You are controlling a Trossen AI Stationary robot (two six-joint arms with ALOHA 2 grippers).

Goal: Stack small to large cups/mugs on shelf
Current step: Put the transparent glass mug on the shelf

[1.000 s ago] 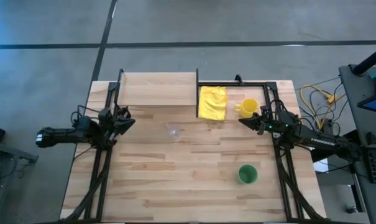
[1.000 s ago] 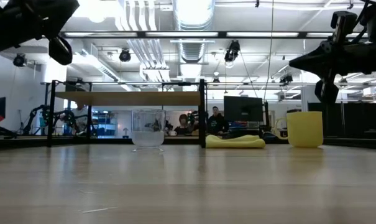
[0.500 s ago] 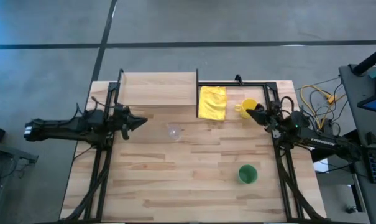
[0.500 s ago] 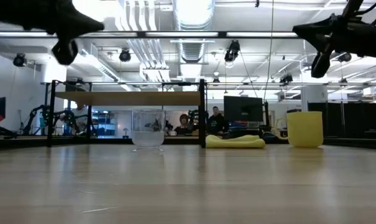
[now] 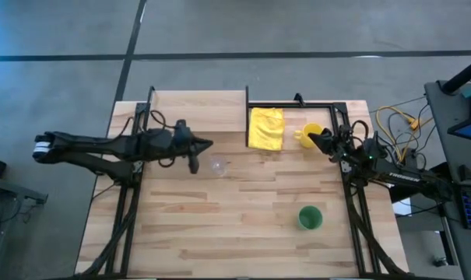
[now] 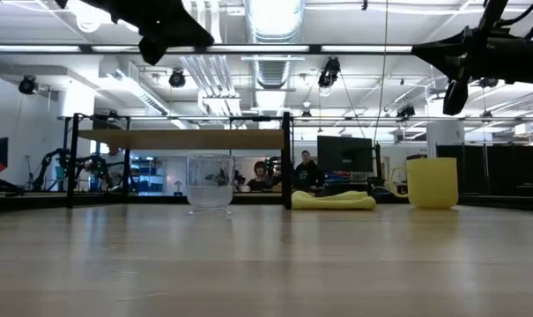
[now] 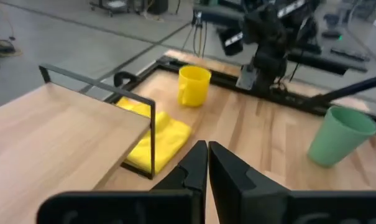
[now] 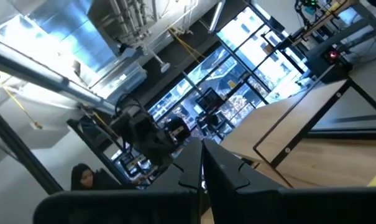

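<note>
The clear glass cup [image 5: 218, 164] stands on the tabletop in front of the shelf [image 5: 198, 111]; it also shows in the low view [image 6: 210, 182]. The yellow mug [image 5: 312, 133] stands at the far right, beside the yellow cloth [image 5: 266, 127]. The green cup [image 5: 310, 218] stands near the right front. My left gripper [image 5: 209, 145] is shut and empty, high above the table just left of the glass cup. My right gripper [image 5: 311, 138] is shut and empty, raised above the yellow mug [image 6: 432, 182].
The shelf's black frame bars [image 7: 151, 124] stand upright between the board and the yellow cloth [image 7: 155, 134]. Black rails [image 5: 352, 194] run along both table sides. People sit in the room behind [image 6: 306, 169].
My left gripper has reached toward the table's right, from near the left rail to beside the glass cup. My right gripper has risen and gone a little toward the far edge, over the yellow mug. The cups have stayed where they were.
</note>
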